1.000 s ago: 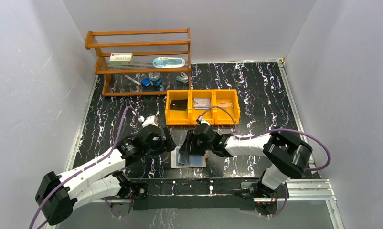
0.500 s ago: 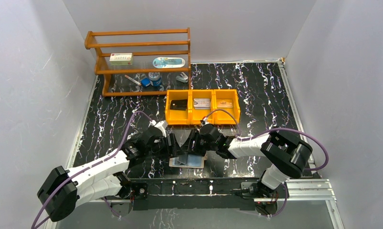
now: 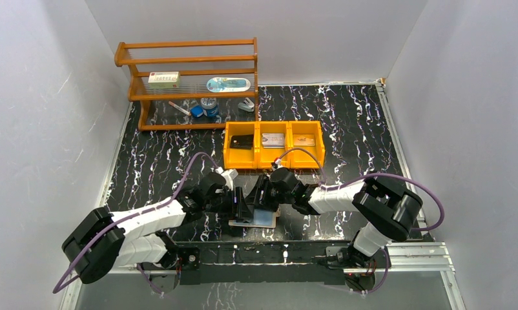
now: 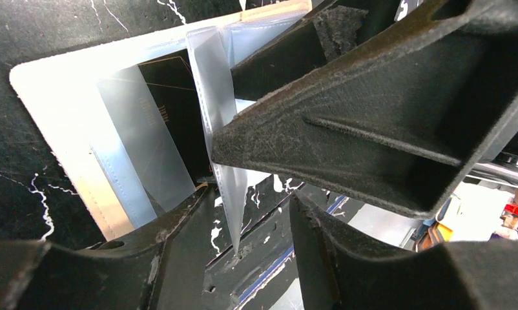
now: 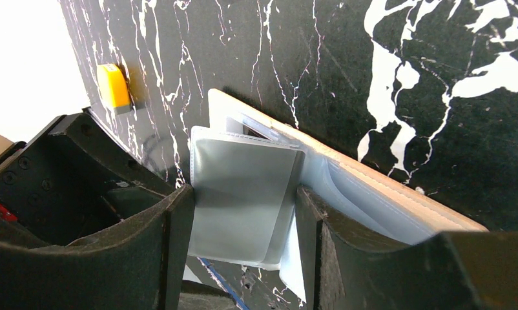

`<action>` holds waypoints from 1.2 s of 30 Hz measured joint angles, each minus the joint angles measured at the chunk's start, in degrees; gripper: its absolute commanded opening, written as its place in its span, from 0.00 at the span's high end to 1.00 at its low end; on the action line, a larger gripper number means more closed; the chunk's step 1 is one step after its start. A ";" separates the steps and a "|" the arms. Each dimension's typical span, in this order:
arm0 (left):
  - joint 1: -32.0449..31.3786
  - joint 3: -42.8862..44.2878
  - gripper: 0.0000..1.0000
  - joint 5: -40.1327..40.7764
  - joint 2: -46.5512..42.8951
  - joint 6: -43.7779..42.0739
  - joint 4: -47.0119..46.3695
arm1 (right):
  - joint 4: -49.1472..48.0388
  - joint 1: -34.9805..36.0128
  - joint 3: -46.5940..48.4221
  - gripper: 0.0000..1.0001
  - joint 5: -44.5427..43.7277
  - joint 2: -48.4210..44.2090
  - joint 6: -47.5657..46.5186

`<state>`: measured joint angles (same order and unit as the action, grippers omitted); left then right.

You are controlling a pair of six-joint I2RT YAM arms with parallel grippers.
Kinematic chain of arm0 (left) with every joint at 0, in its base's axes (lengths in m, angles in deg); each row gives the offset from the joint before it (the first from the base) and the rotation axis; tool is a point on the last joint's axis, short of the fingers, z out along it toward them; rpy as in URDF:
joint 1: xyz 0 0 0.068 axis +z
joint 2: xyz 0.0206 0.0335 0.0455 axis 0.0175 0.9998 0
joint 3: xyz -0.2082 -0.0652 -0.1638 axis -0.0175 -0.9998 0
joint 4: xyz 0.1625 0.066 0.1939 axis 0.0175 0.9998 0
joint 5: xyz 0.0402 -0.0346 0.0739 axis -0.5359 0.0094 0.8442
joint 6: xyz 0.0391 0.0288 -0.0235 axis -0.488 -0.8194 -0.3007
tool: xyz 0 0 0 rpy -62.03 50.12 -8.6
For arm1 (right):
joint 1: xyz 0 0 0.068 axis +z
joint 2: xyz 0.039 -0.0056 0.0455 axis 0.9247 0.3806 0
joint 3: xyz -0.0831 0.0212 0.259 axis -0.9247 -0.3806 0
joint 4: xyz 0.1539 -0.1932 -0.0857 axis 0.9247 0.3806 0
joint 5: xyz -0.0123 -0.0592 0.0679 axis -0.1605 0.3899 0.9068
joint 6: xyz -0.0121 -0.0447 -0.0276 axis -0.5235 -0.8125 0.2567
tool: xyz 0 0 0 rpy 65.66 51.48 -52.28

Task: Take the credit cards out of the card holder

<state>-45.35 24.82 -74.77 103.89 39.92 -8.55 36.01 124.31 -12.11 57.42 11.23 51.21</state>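
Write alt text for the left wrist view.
An open card holder lies on the black marbled table, a black card inside one clear sleeve. Another sleeve stands up into the gap between the left gripper's fingers, beside the right gripper's finger.

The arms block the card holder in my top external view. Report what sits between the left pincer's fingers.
Observer: Left wrist view: one clear sleeve stands edge-on between the left pincer's parted fingers.
Operator: Say whether any card is inside.
Observer: A black card shows through a flat-lying sleeve of the open card holder.
Operator: Now the right pincer.
Observer: Right wrist view: the right pincer is open, with a greyish sleeve leaf between its fingers.
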 measured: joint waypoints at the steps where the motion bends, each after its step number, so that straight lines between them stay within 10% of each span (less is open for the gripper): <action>1: 0.00 0.02 0.56 0.02 0.22 -0.15 -0.09 | 0.02 0.00 0.00 0.41 0.00 0.00 0.02; 19: 0.00 2.32 0.58 -2.27 3.98 -3.69 -4.92 | 9.60 -2.03 2.12 0.18 0.81 -4.07 -1.62; 36: 0.00 5.20 0.55 -7.52 9.53 -3.65 -10.49 | 28.74 -2.03 -0.76 0.19 -19.85 -28.44 0.90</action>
<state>-45.35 30.02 -82.29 113.42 36.27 -19.05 64.75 122.28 -12.87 37.58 -17.20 52.10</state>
